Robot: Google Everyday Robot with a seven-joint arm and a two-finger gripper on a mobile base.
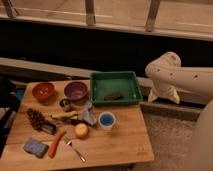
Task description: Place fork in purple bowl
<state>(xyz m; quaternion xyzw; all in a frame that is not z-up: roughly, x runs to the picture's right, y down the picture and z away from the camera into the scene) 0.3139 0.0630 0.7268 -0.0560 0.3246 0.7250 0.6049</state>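
Note:
The fork (pixel 75 149), thin and silver, lies flat near the front edge of the wooden table (pixel 125 145), just right of an orange-red stick (pixel 56 144). Toward the back stands the purple bowl (pixel 76 90), round with a darker inside and nothing in it. My white arm (pixel 172 75) reaches in from the right, beyond the table's right edge. The gripper (pixel 163 95) hangs at the arm's lower end, open and holding nothing. It is far to the right of the fork and the bowl.
An orange-red bowl (pixel 43 91) sits left of the purple one, with a small dark metal cup (pixel 65 104) in front of them. A green tray (pixel 115 86) holds a brown item. A blue cup (pixel 106 120), an orange ball (pixel 81 130), a blue-grey sponge (pixel 35 147) and a dark cluster (pixel 36 118) lie nearer the front.

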